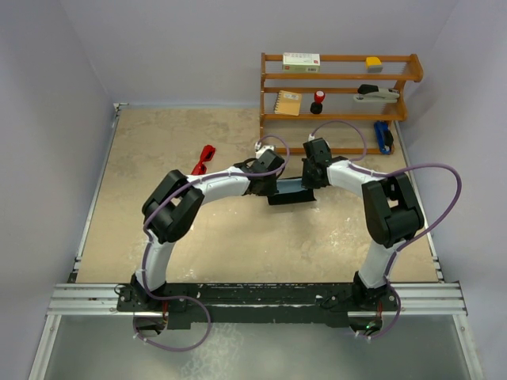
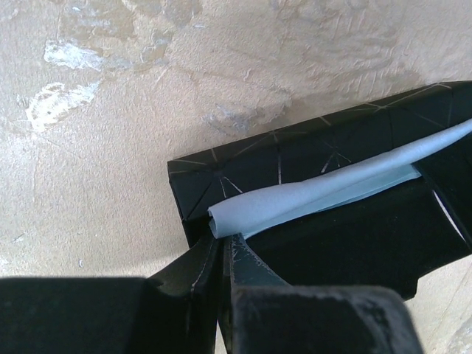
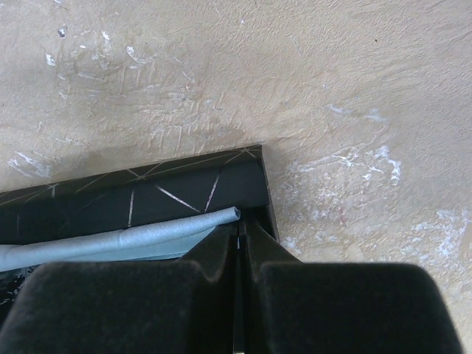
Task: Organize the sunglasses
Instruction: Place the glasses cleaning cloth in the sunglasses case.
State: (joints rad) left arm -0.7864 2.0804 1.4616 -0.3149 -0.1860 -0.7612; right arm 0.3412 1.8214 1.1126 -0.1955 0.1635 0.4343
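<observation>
The red sunglasses point(image 1: 204, 160) lie on the table at the left, well apart from both grippers. The black oblong case point(image 1: 290, 198) lies open at the table's middle; it also shows in the left wrist view point(image 2: 243, 158) and the right wrist view point(image 3: 147, 199). A light blue cloth point(image 2: 324, 184), rolled along its length, stretches across the case's inside point(image 3: 110, 240). My left gripper point(image 2: 225, 240) is shut on the cloth's left end. My right gripper point(image 3: 240, 230) is shut on its right end. In the top view the left gripper point(image 1: 273, 180) and the right gripper point(image 1: 311, 178) are apart, at opposite ends of the case.
A wooden shelf rack point(image 1: 341, 91) stands at the back right with a white box point(image 1: 301, 62), a yellow notebook point(image 1: 287, 103), a red stamp point(image 1: 318, 100), a stapler point(image 1: 375, 94) and a blue item point(image 1: 383, 136). Grey walls close in the table.
</observation>
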